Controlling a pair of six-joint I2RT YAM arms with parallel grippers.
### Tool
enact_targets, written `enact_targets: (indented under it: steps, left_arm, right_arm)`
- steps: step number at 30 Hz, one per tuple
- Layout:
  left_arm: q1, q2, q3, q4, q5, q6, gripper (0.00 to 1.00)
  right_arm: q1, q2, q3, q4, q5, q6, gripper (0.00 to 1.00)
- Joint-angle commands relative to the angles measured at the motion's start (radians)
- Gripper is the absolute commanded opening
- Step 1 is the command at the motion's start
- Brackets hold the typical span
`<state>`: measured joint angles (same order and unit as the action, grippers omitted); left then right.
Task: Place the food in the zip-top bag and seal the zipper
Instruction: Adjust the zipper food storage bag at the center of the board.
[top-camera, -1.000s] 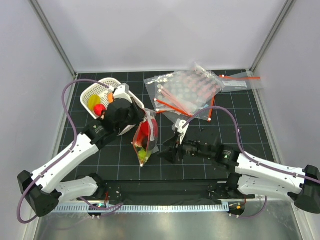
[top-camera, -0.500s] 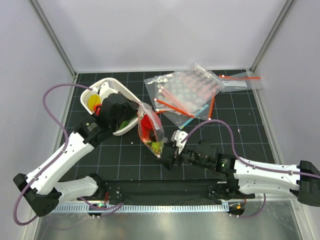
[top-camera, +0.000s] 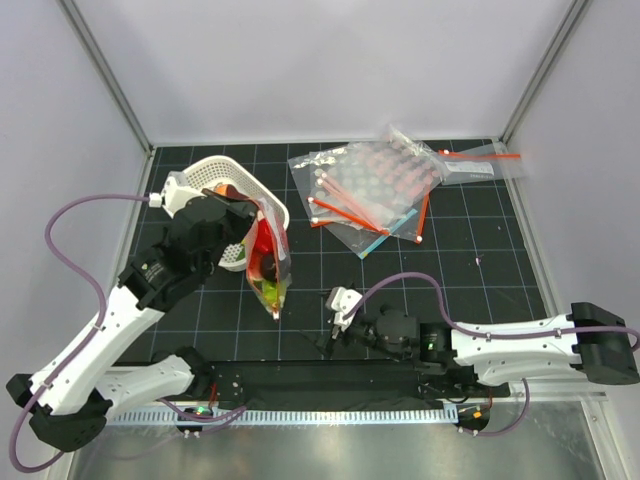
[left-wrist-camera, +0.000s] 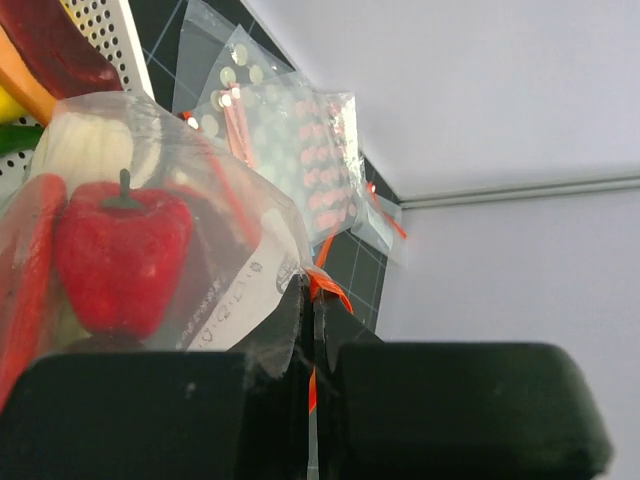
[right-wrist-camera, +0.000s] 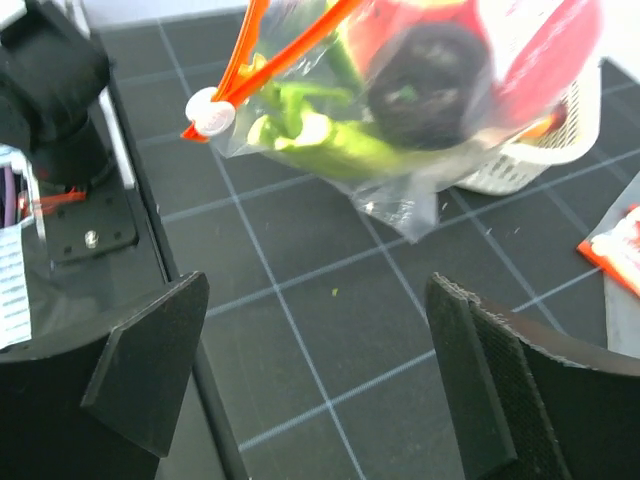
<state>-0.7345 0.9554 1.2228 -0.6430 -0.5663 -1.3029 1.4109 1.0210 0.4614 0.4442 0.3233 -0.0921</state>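
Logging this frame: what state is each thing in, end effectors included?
zip-top bag, hanging from the left end effector, food inside.
left end effector, shut on the bag's mouth edge.
right end effector, open and empty.
zipper, sealed or not cannot be told.
white basket, on the table, some toys inside.
spare bags, lying flat in a pile.

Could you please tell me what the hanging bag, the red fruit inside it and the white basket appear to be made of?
The zip-top bag: thin clear plastic film, glossy; it crinkles and shows its contents. The red fruit: probably moulded plastic, with a grainy matt skin. The white basket: likely rigid plastic, smooth, with slotted walls.
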Motion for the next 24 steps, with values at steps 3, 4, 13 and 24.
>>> enact_targets:
  steps: [3, 4, 13, 24]
  left_arm:
    - [0.003, -0.001, 0.017, 0.042, -0.043, -0.068, 0.0]
    - [0.003, 0.003, 0.018, 0.045, -0.037, -0.073, 0.0]
    - [0.004, 0.022, 0.027, 0.057, -0.007, -0.124, 0.0]
    - [0.001, 0.029, 0.017, 0.097, 0.063, -0.134, 0.0]
  right_arm:
    - [0.045, -0.024, -0.009, 0.183, 0.135, -0.054, 1.0]
    - [0.052, -0.021, -0.01, 0.192, 0.144, -0.067, 1.0]
    - [0.143, 0.016, -0.026, 0.284, 0.23, -0.155, 1.0]
    - [0.137, 0.22, -0.02, 0.673, 0.536, -0.357, 0.72]
